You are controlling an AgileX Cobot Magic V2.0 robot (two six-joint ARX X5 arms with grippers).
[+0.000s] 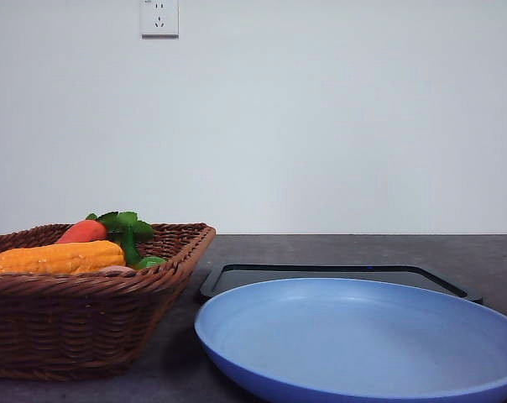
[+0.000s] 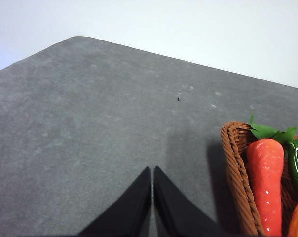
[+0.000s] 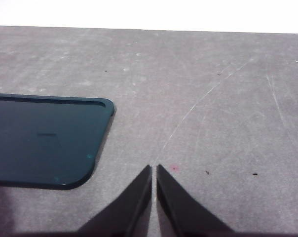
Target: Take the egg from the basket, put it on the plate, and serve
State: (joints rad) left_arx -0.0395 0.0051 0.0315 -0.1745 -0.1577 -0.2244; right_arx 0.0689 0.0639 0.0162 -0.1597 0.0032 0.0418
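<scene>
Wicker basket (image 1: 86,319) sits far left in the front view, dark brown with a braided rim, and it's got a corn cob (image 1: 56,258) lying across it, a carrot (image 1: 82,231) behind that, plus some green leaves (image 1: 123,223). Just under the cob's right end there's a small pale pinkish bit poking up, which looks like the egg (image 1: 113,269), still inside the basket, mostly hidden, so I can't say more about it. Right beside the basket, near the camera, is the blue plate (image 1: 363,382), nothing on it. Behind the plate lies a flat black tray (image 1: 337,273), also bare.

Left wrist view: left gripper (image 2: 152,170) has its two black fingers pressed together, pinching nothing, over the grey table (image 2: 90,123), with the basket's end and the carrot off to one side.

Right wrist view: right gripper (image 3: 154,168) is also closed up tight with nothing between the fingers, hovering over scratched tabletop, with a rounded corner of the tray nearby.
</scene>
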